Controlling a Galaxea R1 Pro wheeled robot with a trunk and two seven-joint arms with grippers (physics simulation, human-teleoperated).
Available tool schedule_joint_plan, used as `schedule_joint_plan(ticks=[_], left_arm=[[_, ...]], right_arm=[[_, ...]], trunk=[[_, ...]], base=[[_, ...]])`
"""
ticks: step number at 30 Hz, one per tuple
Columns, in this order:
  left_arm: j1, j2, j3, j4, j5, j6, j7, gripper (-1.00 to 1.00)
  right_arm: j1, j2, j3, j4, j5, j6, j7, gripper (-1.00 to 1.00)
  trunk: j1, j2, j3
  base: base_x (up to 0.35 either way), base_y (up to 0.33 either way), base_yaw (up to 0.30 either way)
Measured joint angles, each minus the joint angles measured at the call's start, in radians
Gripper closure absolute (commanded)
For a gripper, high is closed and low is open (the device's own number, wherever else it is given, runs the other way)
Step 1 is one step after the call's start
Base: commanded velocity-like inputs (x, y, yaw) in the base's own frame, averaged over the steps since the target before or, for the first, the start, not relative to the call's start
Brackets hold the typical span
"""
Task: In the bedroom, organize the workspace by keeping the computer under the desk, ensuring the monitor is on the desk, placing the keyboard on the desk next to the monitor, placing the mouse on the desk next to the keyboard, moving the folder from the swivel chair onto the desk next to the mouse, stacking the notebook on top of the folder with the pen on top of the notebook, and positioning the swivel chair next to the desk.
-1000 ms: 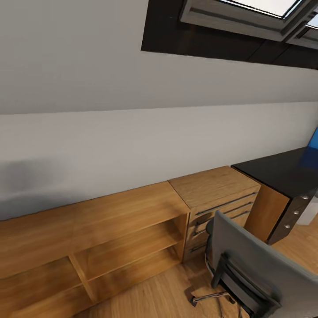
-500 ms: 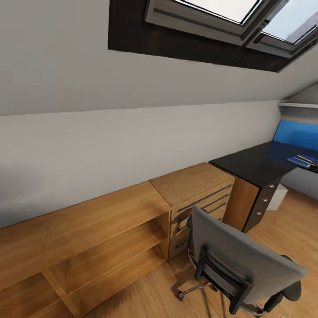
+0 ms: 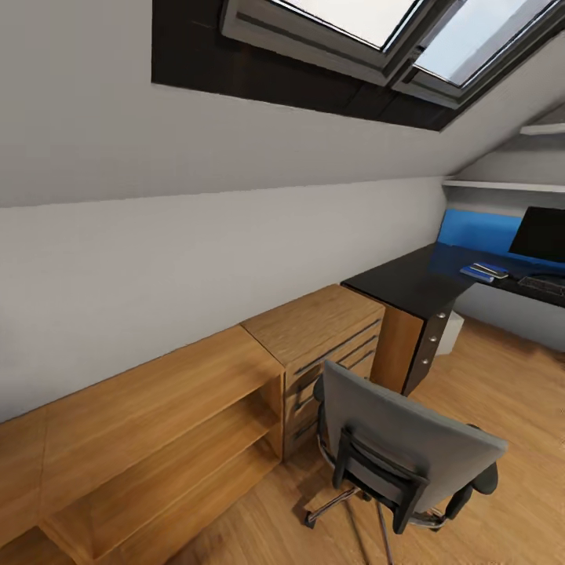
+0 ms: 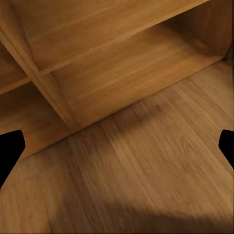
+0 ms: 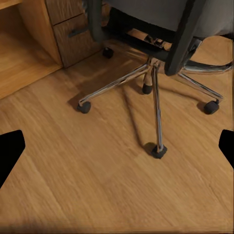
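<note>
The grey swivel chair (image 3: 404, 443) stands on the plank floor with its back toward me, in front of the wooden drawer chest. Its chrome star base (image 5: 155, 90) shows close in the right wrist view. The black desk (image 3: 408, 284) runs to the right behind it. On the desk are the monitor (image 3: 541, 234), the keyboard (image 3: 546, 285) and the blue folder (image 3: 475, 274) with the dark notebook (image 3: 493, 269) lying on it. The white computer (image 3: 450, 333) sits under the desk. The pen and mouse are too small to make out. My left gripper (image 4: 117, 148) and right gripper (image 5: 117, 148) are both open and hold nothing.
A light wooden drawer chest (image 3: 314, 333) adjoins the desk's end. A low open wooden shelf unit (image 3: 149, 424) runs along the grey wall to the left and fills much of the left wrist view (image 4: 97, 53). Skylights (image 3: 377, 23) sit in the sloped ceiling. White wall shelves (image 3: 502, 185) hang above the desk.
The camera has swung to the right, so the whole picture has shifted left. More of the desk, the monitor, the keyboard and the whole chair have come into view. Nothing itself has moved.
</note>
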Motion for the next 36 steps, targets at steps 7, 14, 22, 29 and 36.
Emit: schedule_joint_plan(ticks=[7,14,22,29,36], left_arm=[[0.000,-0.002,0.000,0.000,-0.001,0.000,0.002,-1.00],[0.000,-0.003,0.001,0.000,-0.001,0.000,0.006,-1.00],[0.000,-0.003,0.003,0.000,-0.001,0.000,0.010,-1.00],[0.000,-0.003,0.003,0.000,-0.001,0.000,0.010,-1.00],[0.000,-0.004,0.002,0.000,-0.001,0.000,0.010,-1.00]], right_arm=[[0.000,-0.001,0.000,0.000,0.000,0.000,0.000,-1.00],[0.000,-0.001,0.001,0.000,0.000,0.000,0.000,-1.00],[0.000,-0.001,0.002,-0.001,0.000,0.000,0.001,-1.00],[0.000,-0.001,0.002,-0.001,0.000,0.000,0.001,-1.00],[0.000,-0.001,0.002,-0.001,0.000,0.000,0.000,-1.00]], trunk=[[0.000,0.000,0.000],[0.000,0.000,0.000],[0.000,0.000,0.000],[0.000,0.000,0.000],[0.000,0.000,0.000]], base=[[0.000,0.094,-0.300],[0.000,0.012,-0.300],[0.000,0.001,-0.300],[0.000,0.000,-0.300],[0.000,0.000,-0.300]])
